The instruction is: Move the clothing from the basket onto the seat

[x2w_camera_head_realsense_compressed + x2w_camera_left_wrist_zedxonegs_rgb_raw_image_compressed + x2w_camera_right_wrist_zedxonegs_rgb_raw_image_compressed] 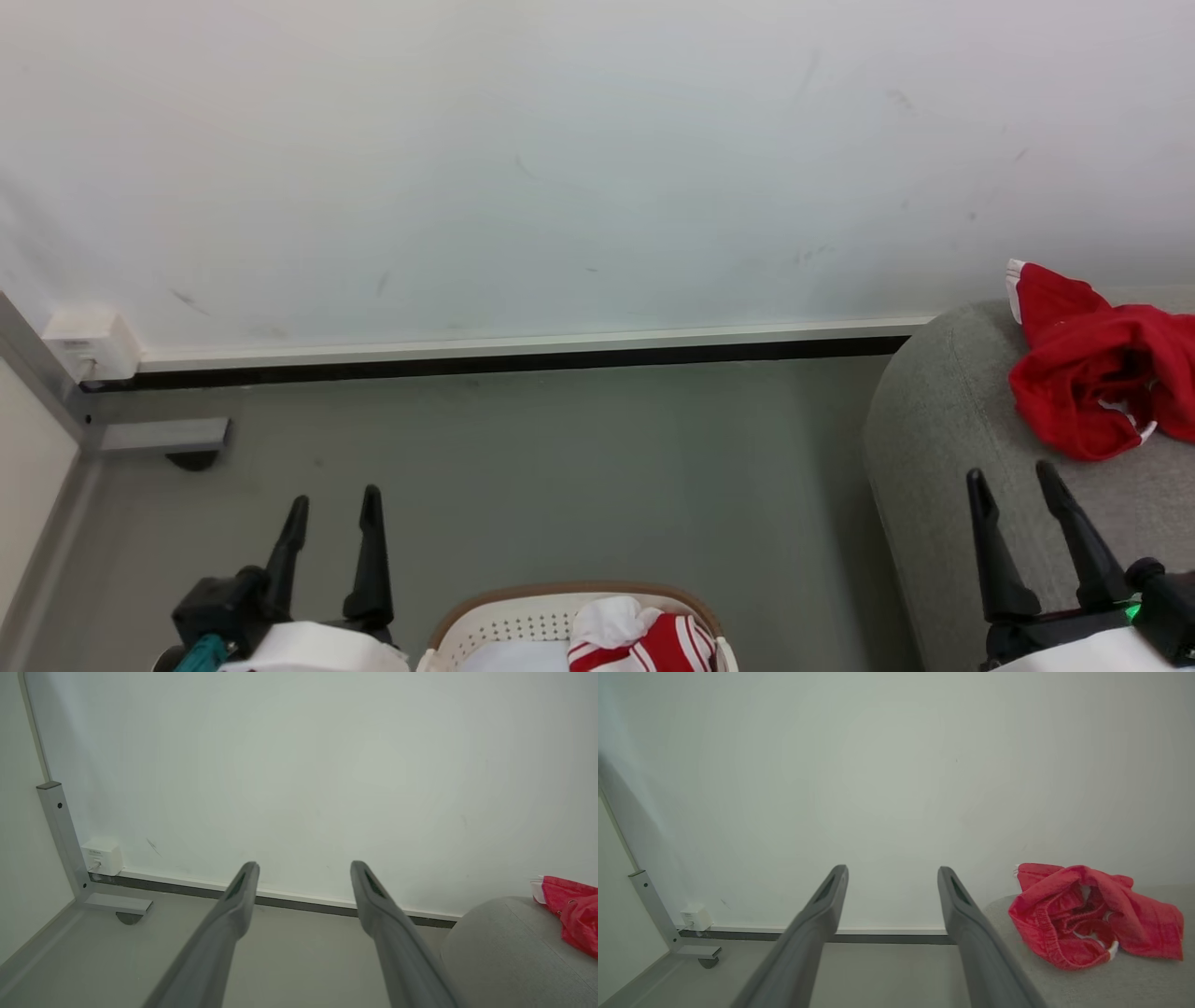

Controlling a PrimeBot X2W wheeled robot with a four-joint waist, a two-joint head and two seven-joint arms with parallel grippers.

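A crumpled red garment (1097, 378) (1087, 917) (572, 905) lies on the rounded light grey seat (943, 439) (1111, 984) (504, 947) at the right. At the bottom centre of the head view, the white basket (523, 621) with its brown rim holds another red and white striped garment (644, 639). My left gripper (334, 504) (303, 865) hangs open and empty over the floor, left of the basket. My right gripper (1013, 481) (892, 870) is open and empty at the seat's front left edge, short of the red garment.
A white wall with a pale and dark baseboard (523, 359) runs behind. A grey metal frame leg with a foot (163, 439) and a small white wall box (89, 343) stand at the left. Grey floor (560, 476) lies between basket and wall.
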